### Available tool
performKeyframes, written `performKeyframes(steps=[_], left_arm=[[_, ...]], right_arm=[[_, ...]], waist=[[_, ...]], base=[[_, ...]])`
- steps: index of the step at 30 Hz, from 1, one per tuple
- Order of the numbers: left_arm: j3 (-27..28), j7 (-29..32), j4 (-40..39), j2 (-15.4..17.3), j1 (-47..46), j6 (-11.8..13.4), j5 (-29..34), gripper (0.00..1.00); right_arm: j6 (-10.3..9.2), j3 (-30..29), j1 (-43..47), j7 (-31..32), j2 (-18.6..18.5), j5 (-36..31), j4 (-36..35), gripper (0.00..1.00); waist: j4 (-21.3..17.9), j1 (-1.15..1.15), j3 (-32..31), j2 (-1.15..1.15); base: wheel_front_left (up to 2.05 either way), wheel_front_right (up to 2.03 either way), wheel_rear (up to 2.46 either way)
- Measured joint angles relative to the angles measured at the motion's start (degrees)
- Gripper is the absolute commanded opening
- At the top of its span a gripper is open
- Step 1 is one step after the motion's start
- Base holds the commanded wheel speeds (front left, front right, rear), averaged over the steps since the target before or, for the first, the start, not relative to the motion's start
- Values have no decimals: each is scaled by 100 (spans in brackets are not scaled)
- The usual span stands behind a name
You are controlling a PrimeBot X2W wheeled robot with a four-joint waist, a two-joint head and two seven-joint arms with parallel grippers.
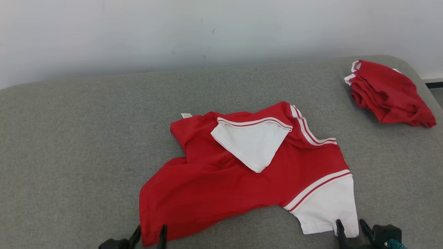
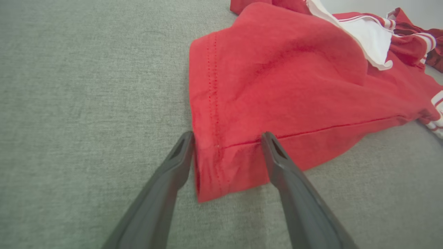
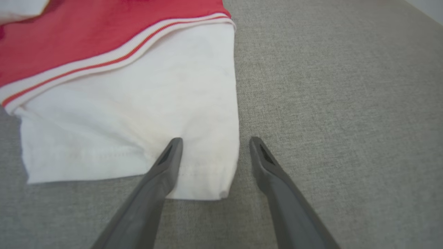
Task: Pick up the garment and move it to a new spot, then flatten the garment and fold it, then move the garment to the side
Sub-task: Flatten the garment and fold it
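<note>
The garment [image 1: 225,183], a red shirt with white sleeves, lies rumpled in the middle of the grey padded surface [image 1: 69,155]. Its long axis runs across the head view, hem toward the robot's left and shoulders toward its right. One white sleeve [image 1: 251,145] is flipped over the chest. A separate red pile [image 1: 387,91] sits well apart at the far right. The left gripper [image 1: 148,235] is at the near hem corner and the right gripper [image 1: 350,228] at the other sleeve's cuff.

In the left wrist view the left gripper [image 2: 226,138] stands wide open, holding nothing, with its fingers on either side of the hem corner. If it closes shallow, it may pinch only the top layer and the shirt could peel apart on lifting.

In the right wrist view the right gripper [image 3: 214,141] is equally spread and empty, one finger over the cuff and one over the bare grey surface. So little cloth lies between them that the corner could slip free. Hem against cuff is also an uneven pair of holds, so the shirt would likely hang skewed.
</note>
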Motion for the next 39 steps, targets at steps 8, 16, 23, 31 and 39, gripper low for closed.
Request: performKeyframes(steps=[8, 16, 23, 31, 39], left_arm=[[-89, -1, -97, 21, -34, -1, -85, 0], [-27, 0, -787, 59, -4, -9, -89, 0], [-124, 0, -1548, 398, -490, -9, -214, 0], [-428, 203, -1812, 1263, -2097, -9, -374, 0], [-468, 888, -1564, 1681, -4400, -9, -1262, 0]], right_arm=[[-1, 232, -237, -163, 60, 469, 361, 0], [-1, 606, -321, -222, 56, 983, -300, 0], [-1, 870, -693, -236, -192, 1381, -1421, 0], [-1, 1094, -2195, -230, -425, 1693, -1916, 0], [-1, 1368, -4379, 134, -687, 1895, -1826, 0]], waist=[[11, 0, 21, 0], [-14, 1, 111, 1], [-86, 0, 246, 1], [-230, 0, 610, 1], [-295, 1, 1357, 2]], base=[[0, 0, 0], [0, 0, 0], [0, 0, 0], [0, 0, 0], [0, 0, 0]])
